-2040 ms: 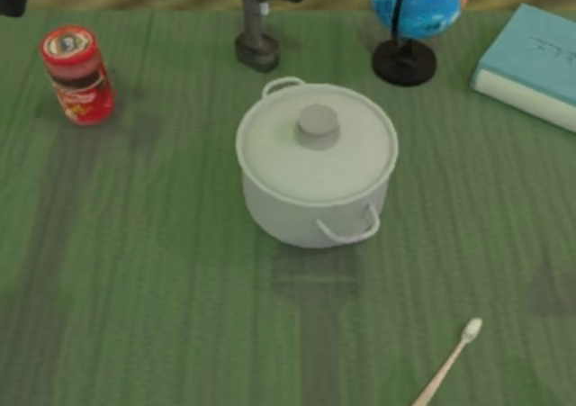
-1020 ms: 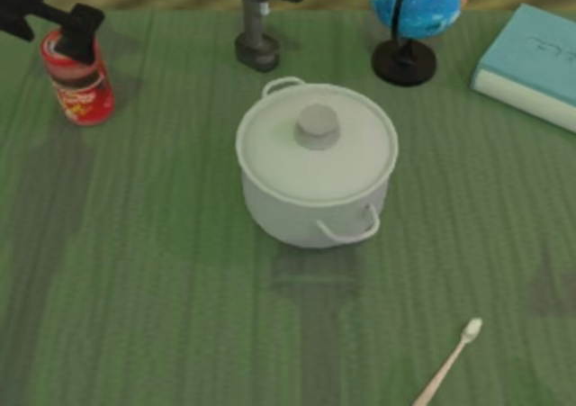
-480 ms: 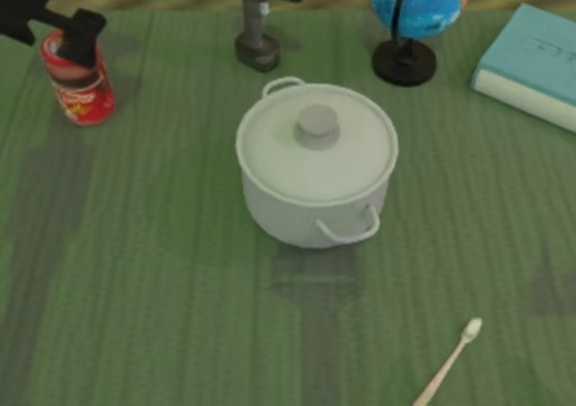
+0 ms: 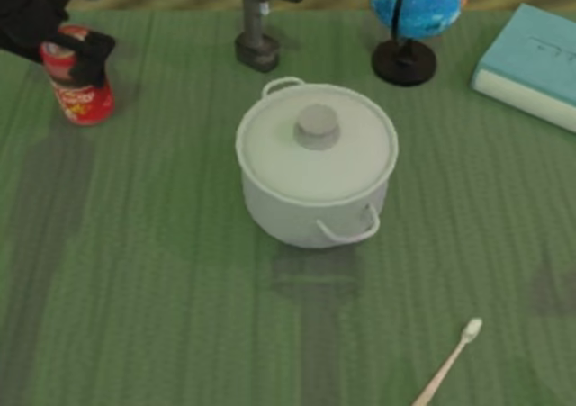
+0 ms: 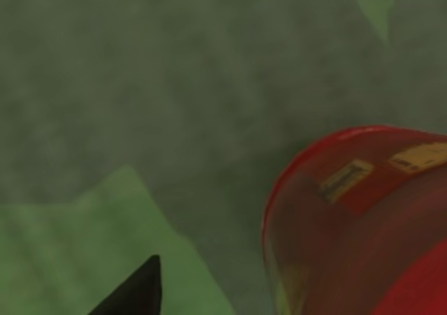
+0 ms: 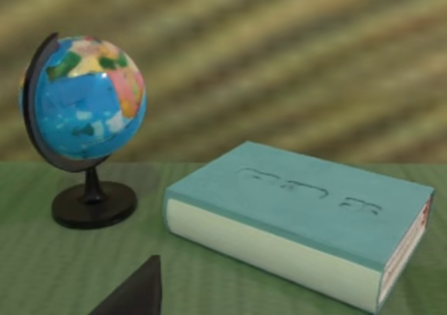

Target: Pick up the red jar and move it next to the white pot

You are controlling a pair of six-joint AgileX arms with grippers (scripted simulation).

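I have my left tool (image 4: 76,50) up at the far left corner of the bench (image 4: 162,289), right on top of the red jar (image 4: 79,95). One dark finger (image 4: 90,57) sits across the jar's top on its right side, and the rest of the tool covers the jar's lid from the left and back. I think the tool came in from that corner because the jar stands so close to the edge there. I cannot tell if the fingers are squeezing the jar or only sitting around it. The jar stands upright on the bench. In the left wrist view the jar's red side (image 5: 349,224) fills one corner, very close, so the tool is low beside it. The white pot (image 4: 315,163) sits in the middle of the bench, well apart from the jar, with its lid on and its two loop handles showing. The jar has a long way to go to reach it. I judge the lift has not begun. My right arm is parked out of the top view; its wrist camera looks at a globe (image 6: 84,105) and a blue-green book (image 6: 300,217). The bench is covered in a green striped cloth. A grey power tool (image 4: 256,19) stands at the back, and a toothbrush (image 4: 448,365) lies at the front right.
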